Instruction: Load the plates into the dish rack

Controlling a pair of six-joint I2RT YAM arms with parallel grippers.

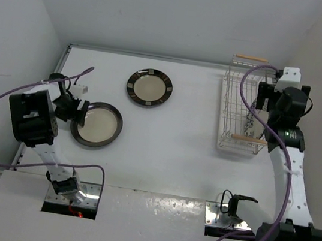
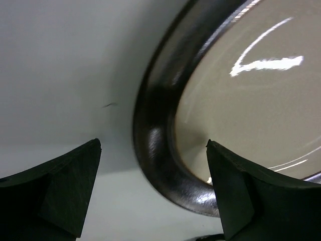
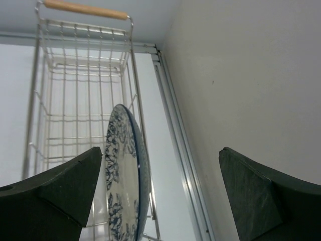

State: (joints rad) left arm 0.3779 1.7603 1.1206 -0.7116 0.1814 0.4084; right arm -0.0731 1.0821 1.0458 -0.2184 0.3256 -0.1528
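Right gripper [image 3: 160, 150]: jaws spread wide, nothing pinched. Just below them, closer to the left finger, the blue floral plate [image 3: 123, 175] stands on its edge inside the dish rack [image 3: 134, 75], by the rack's right wall. The rack's wire floor runs out past the jaws to the far wooden handle [image 3: 83, 9].

Left gripper [image 2: 153, 143]: jaws also wide apart, holding nothing, down low at the edge of the brown-rimmed plate [image 2: 160, 125]. Its dark rim sits in the gap, one finger over the plate and the other over bare table [image 2: 60, 75]. Well beyond those jaws, the plate with pale blocks [image 1: 149, 87] lies flat on the table.
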